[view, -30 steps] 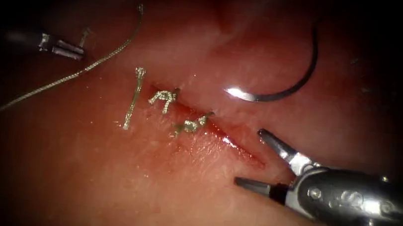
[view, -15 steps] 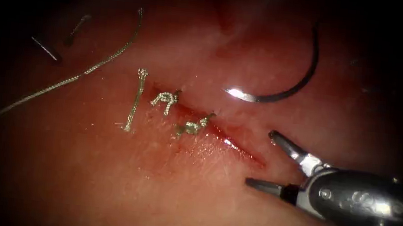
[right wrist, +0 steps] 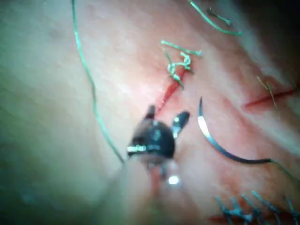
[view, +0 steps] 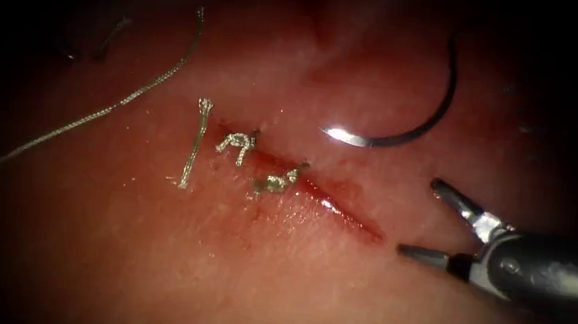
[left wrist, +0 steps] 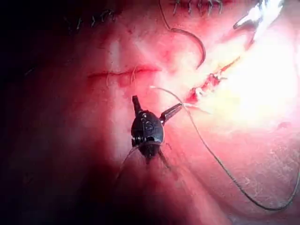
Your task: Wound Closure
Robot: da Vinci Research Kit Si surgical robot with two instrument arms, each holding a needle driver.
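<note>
1. Lying free on the tissue [view: 150, 255], the curved needle [view: 422, 119] rests on the right side of the cut [view: 321, 194], held by neither tool and not driven into the flesh; its bright tip points toward the cut.
2. The right arm's tool [view: 417, 222] sits just off the right end of the cut with its jaws spread wide, gripping nothing. It has drawn back to the right over the last second.
3. The left arm's tool [left wrist: 157, 108] shows in its own wrist view with jaws open and empty, the thread [left wrist: 220, 164] running past one of them.
4. Two knotted stitches [view: 237, 142] [view: 274, 180] sit along the left part of the cut, with a short cut end of thread [view: 192, 145] lying just to their left.
5. A long strand of thread [view: 116, 104] trails across the tissue well to the left.
6. Red fluid [view: 341, 207] lines the open right stretch of the cut.
</note>
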